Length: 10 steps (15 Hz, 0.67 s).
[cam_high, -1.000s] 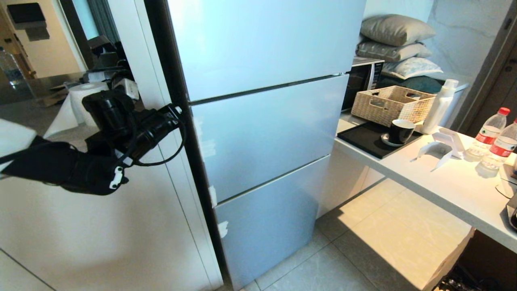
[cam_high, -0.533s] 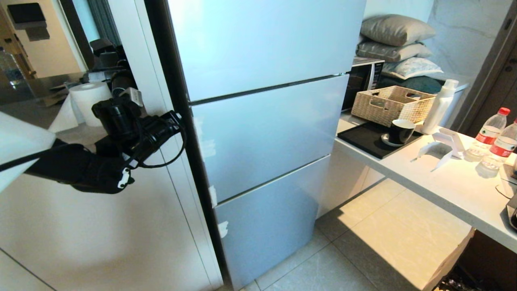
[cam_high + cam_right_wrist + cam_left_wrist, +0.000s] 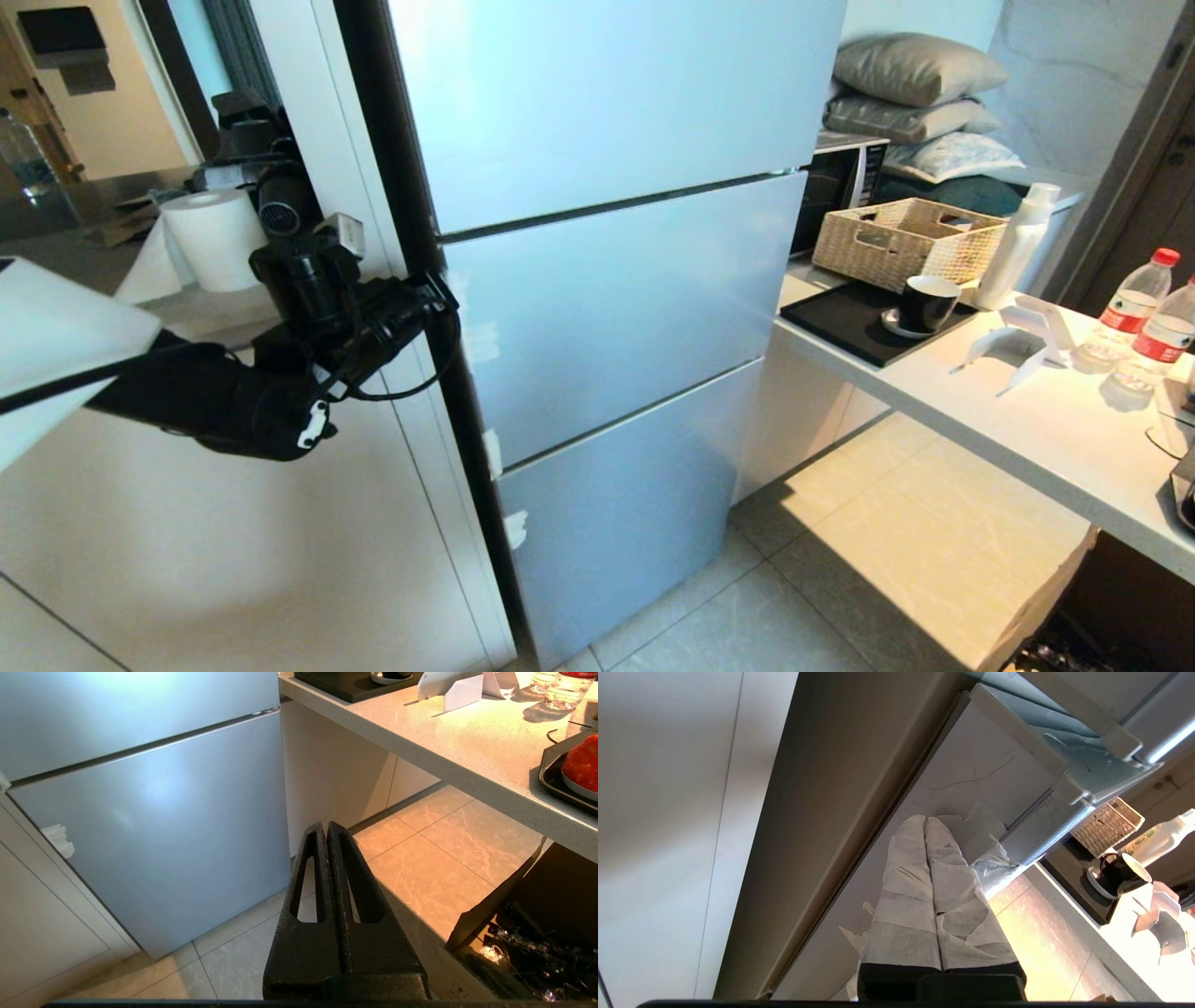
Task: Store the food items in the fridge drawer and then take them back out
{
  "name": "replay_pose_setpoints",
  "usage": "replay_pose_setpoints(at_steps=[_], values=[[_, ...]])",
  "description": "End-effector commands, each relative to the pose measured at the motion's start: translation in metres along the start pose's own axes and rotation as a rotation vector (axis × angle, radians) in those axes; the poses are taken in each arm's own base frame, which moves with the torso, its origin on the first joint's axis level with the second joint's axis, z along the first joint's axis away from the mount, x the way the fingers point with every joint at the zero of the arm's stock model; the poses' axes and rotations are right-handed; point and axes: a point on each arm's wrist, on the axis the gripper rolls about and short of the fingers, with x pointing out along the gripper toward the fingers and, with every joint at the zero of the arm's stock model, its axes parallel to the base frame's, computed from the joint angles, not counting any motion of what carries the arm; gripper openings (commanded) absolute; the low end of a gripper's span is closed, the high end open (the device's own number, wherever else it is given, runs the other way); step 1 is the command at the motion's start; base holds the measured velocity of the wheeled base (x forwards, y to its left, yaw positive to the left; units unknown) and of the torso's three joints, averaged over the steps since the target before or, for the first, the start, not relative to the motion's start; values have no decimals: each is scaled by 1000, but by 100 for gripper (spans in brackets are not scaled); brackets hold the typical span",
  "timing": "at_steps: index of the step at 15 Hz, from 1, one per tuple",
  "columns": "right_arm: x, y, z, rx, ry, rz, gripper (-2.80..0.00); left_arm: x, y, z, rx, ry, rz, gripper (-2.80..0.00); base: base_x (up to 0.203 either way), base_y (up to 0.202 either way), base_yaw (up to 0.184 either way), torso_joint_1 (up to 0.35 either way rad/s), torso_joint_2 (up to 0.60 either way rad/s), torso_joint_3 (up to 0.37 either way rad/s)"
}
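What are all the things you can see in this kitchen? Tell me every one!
fridge: one, pale silvery-blue, middle, all three fronts shut
counter: one, white, right of fridge
wicker basket: one, tan, back of counter
black tray: one, under the cup
cup: one, black, on a saucer
white bottle: one, beside basket
water bottles: two, clear with red caps, far right
food item: one visible, red, on a dark tray at counter's edge
pillows: three, grey, stacked behind
paper roll: one, white, far left
left gripper: shut, at fridge's left edge
right gripper: shut, low over floor
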Motion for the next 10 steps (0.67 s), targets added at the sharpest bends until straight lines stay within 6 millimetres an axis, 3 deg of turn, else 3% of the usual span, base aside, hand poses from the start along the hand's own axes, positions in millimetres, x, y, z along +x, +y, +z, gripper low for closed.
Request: replay_pose_setpoints(at_steps=[1,10], values=[[0,0,0,0,1,0,-280,-5,-11,-4,-10,18,-29,-280,0,0,0,0,0,0],[0,0,0,0,1,0,-280,-19,-27,-17,-83,58,-103,-280,0,0,0,0,0,0]])
